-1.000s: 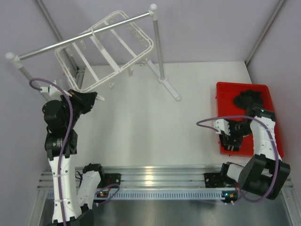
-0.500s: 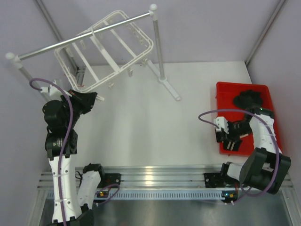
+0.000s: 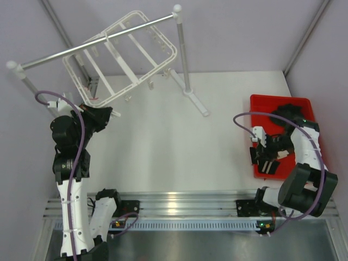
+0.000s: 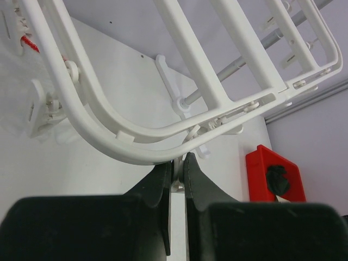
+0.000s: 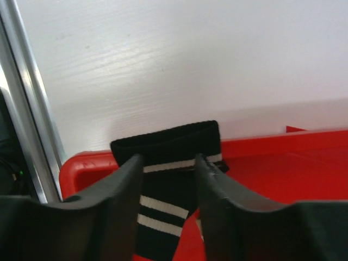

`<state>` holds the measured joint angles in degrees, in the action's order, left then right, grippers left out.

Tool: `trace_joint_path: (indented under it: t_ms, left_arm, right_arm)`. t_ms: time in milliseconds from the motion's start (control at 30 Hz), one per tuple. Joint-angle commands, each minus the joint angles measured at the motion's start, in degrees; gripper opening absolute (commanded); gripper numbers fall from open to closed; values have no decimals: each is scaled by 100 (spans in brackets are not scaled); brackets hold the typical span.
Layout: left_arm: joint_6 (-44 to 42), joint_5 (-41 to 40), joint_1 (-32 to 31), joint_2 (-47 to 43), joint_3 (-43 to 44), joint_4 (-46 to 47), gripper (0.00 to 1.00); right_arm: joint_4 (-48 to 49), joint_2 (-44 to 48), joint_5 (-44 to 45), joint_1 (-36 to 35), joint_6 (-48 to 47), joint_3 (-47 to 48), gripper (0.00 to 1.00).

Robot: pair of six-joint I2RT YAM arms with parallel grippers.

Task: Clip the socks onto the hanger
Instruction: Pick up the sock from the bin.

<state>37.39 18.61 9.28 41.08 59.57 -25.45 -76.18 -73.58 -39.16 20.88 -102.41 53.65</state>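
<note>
The white hanger (image 3: 122, 60) hangs tilted from the rail at the far left. It fills the top of the left wrist view (image 4: 217, 92). My left gripper (image 3: 110, 113) (image 4: 179, 163) is under its near curved corner, shut on a small dangling clip (image 4: 179, 173). My right gripper (image 3: 258, 156) (image 5: 167, 160) is over the near left part of the red tray (image 3: 312, 106). It is partly open over a black sock with white stripes (image 5: 168, 144), whose cuff sticks out past the fingertips. More black socks (image 3: 288, 113) lie piled at the tray's far end.
The grey metal rail (image 3: 98, 41) rests on upright poles (image 3: 182, 54). The right pole's foot (image 3: 197, 101) lies on the white table. The tray's rim (image 5: 81, 168) is just under my right fingers. The tray also shows far off in the left wrist view (image 4: 260, 163).
My right arm has shifted a little over the tray's near left corner and its cable has swung up. The left arm and the hanger have not moved.
</note>
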Motion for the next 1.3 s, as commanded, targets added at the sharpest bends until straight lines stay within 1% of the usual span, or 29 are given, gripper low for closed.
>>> trace_joint_path:
  t_ms: [0,67,200,333,533,633,667,733,767,833,867,933,967,1033,1067,1167,1200,1267]
  left_arm:
    - [-30,143,-5,-21,-86,14,0]
    - [-30,143,4,-39,-95,14,0]
    - [-12,143,-5,-39,-112,23,0]
    - [6,160,4,-30,-112,49,0]
    - [6,160,-5,-21,-121,58,0]
    - [-3,143,-5,-21,-121,58,0]
    - [5,143,4,-21,-121,49,0]
    - [6,151,-5,-21,-130,58,0]
    - [-3,134,-5,-21,-130,41,0]
    - [-3,134,-5,-12,-121,40,0]
    - [-12,134,4,-21,-121,49,0]
    - [-3,134,4,-12,-112,49,0]
    - [-3,134,-5,5,-112,40,0]
    - [5,143,-5,5,-121,40,0]
    - [6,151,-5,5,-121,40,0]
    - [6,151,-5,-12,-139,49,0]
    - [6,143,4,-21,-130,49,0]
    - [-3,143,-5,-30,-121,49,0]
  right_arm:
    - [-459,-34,-277,100,-137,366,50]
    - [-555,107,-268,100,-322,287,59]
    - [-591,274,-93,39,-587,102,64]
    - [-494,230,101,-23,-622,-100,64]
    - [-292,29,154,-164,-464,-83,64]
    - [-117,-42,163,-190,-376,-100,61]
    - [-64,-68,180,-199,-350,-109,58]
    - [76,-147,224,-216,-236,-135,53]
    - [112,-165,233,-208,-166,-144,47]
    - [174,-209,286,-208,-113,-188,40]
    - [252,-209,312,-208,-78,-205,33]
    - [358,-183,347,-208,-7,-249,27]
    - [411,-183,347,-208,28,-250,20]
    - [402,-191,295,-208,133,-119,13]
    - [359,-209,251,-208,247,-31,8]
    - [280,-236,-47,-155,484,513,0]
    - [131,-279,-240,-103,616,889,0]
    - [-10,-323,-408,-50,844,1260,0]
